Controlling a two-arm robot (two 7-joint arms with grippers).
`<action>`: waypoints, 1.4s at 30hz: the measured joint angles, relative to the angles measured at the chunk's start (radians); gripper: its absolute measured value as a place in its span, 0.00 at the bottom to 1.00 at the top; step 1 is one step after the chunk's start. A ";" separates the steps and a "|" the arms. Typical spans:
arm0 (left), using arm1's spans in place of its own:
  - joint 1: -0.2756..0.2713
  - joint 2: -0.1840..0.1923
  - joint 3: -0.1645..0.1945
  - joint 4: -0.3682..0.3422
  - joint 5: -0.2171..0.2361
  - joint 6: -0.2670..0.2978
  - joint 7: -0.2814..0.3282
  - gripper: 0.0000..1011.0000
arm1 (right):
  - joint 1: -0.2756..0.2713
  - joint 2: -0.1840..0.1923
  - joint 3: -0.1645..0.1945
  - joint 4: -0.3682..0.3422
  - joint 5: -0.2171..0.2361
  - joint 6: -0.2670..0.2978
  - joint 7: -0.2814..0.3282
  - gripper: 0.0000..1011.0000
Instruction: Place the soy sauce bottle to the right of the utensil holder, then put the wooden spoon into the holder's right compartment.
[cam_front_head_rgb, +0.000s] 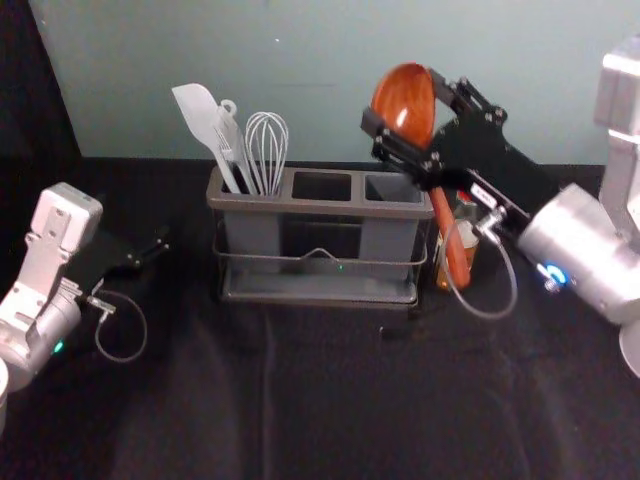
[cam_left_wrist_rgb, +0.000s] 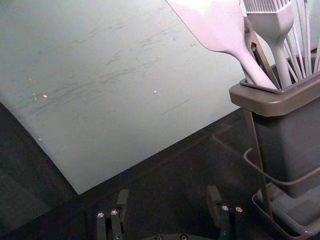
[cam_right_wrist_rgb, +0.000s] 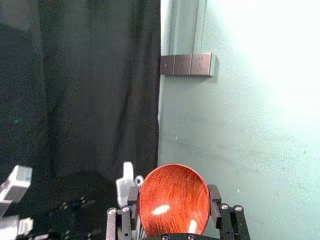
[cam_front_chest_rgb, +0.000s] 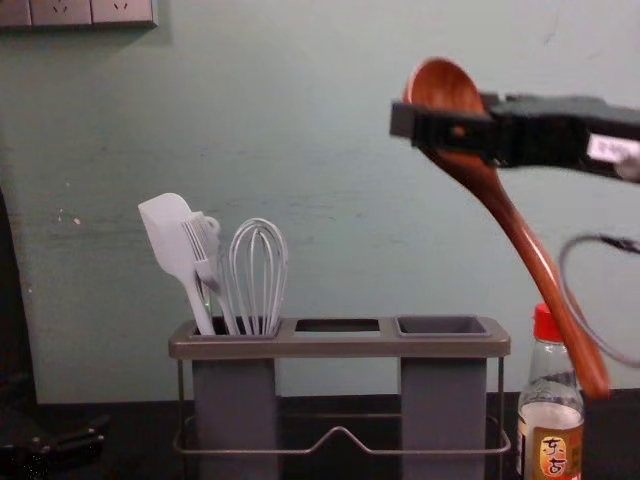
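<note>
Wooden spoon (cam_front_chest_rgb: 525, 245): tilting, bowl up, in the right gripper (cam_front_head_rgb: 408, 104)

Right gripper: jaws clamping the bowl from both sides, hanging above the utensil holder's (cam_front_chest_rgb: 340, 347) right end. Spoon handle: slanting down to the right. Soy sauce bottle (cam_front_chest_rgb: 551, 437): standing upright, just beside the holder's right end. Holder: standing near the table's (cam_front_head_rgb: 330, 400) far edge, left compartment carrying spatula (cam_front_chest_rgb: 170, 238), brush (cam_front_chest_rgb: 203, 240), whisk (cam_front_chest_rgb: 258, 275). Left gripper (cam_front_head_rgb: 155, 247): idling toward the table's left edge, jaws standing apart.

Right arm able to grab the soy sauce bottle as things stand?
Probably not: its end effector, raised higher than the bottle, is gripping the wooden spoon, whose handle crosses in front of the bottle in the chest view.
</note>
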 joint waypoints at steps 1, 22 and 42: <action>0.000 0.000 0.000 0.000 0.000 0.000 0.000 0.99 | 0.013 -0.004 -0.005 0.008 -0.002 -0.001 0.000 0.83; 0.000 0.000 0.000 0.000 0.000 0.000 0.000 0.99 | 0.307 -0.144 -0.106 0.313 -0.120 0.014 -0.026 0.83; 0.000 0.000 0.000 0.000 0.000 0.000 0.000 0.99 | 0.426 -0.219 -0.134 0.525 -0.188 -0.024 -0.005 0.83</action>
